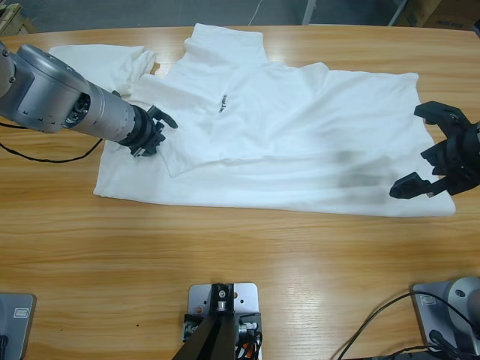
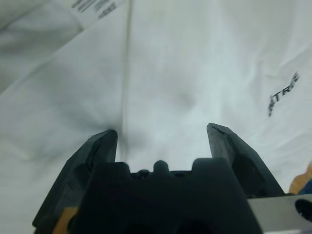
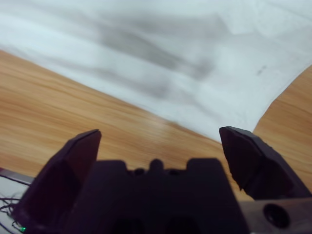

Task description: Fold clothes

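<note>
We see the shirt (image 1: 285, 142) spread mid-frame; left gripper (image 1: 154, 129) gapes on its left part, right gripper (image 1: 433, 154) gapes over its lower-right hem, bare table (image 1: 225, 247) below.

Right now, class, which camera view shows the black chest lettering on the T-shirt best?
The left wrist view: the black chest lettering appears large, with separate letters visible on the T-shirt. The high view shows only a small dark mark. The right wrist view shows none.

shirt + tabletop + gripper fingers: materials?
T-shirt: thin white knit, likely cotton; soft creases, matte. Table: wood or wood-look laminate; grain lines, glossy sheen. Left gripper fingers: matte black, probably plastic or rubber; right gripper looks alike.
</note>
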